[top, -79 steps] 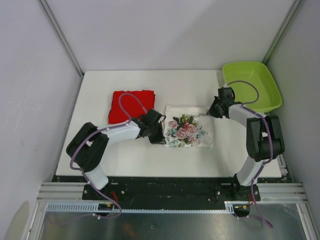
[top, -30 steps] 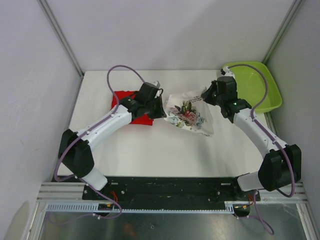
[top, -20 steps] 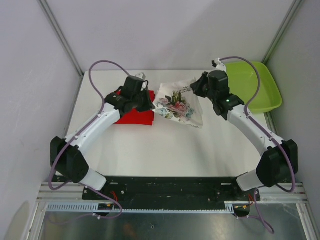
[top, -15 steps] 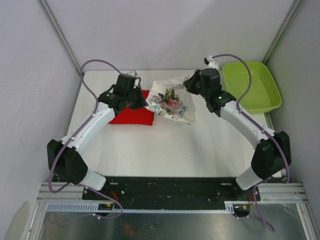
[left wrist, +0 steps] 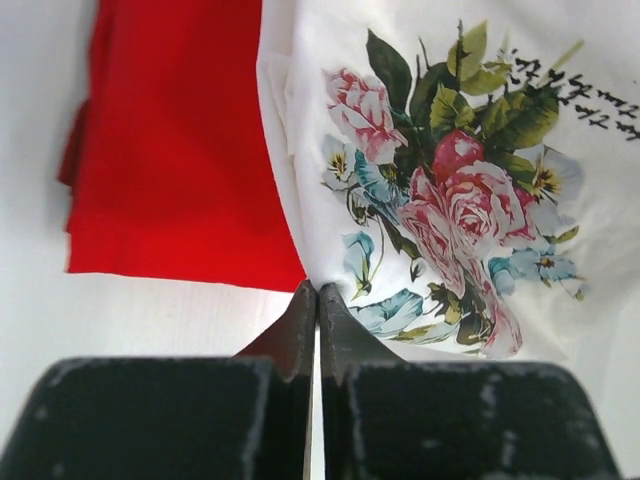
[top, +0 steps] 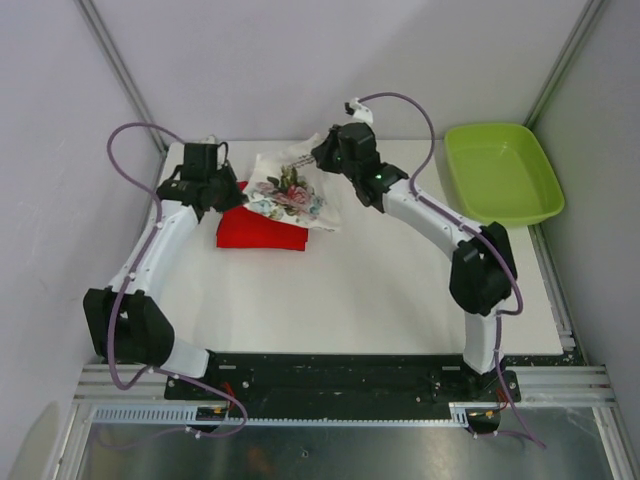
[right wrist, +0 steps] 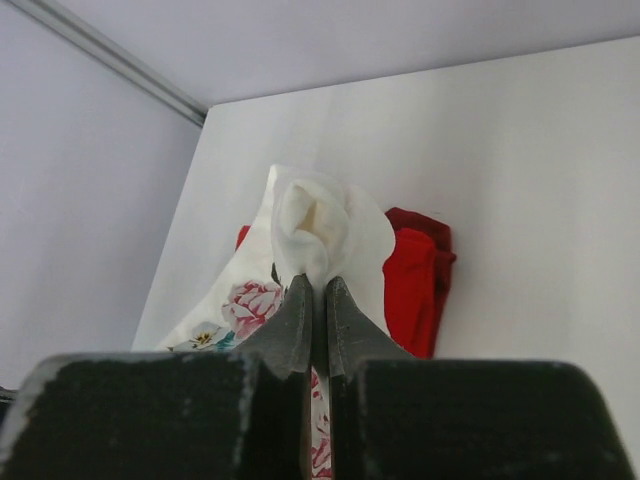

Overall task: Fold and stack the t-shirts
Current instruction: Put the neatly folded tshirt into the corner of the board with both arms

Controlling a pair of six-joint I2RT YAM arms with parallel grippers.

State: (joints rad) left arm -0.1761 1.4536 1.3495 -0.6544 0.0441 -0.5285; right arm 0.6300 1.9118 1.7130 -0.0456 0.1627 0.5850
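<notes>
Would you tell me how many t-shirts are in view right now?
2. The red t-shirt lies folded on the table, far left; the white floral t-shirt hangs partly over it, pinched by the left gripper and right gripper. No others show.

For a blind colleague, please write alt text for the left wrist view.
The left gripper, its jaws shut, pinches the edge of a white cloth t-shirt with a pink-and-green flower print. Behind it, a plain red cloth t-shirt lies on the white table.

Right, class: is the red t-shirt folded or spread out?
Folded: the red t-shirt lies as a compact rectangle on the table, doubled layers showing along its edge.
</notes>
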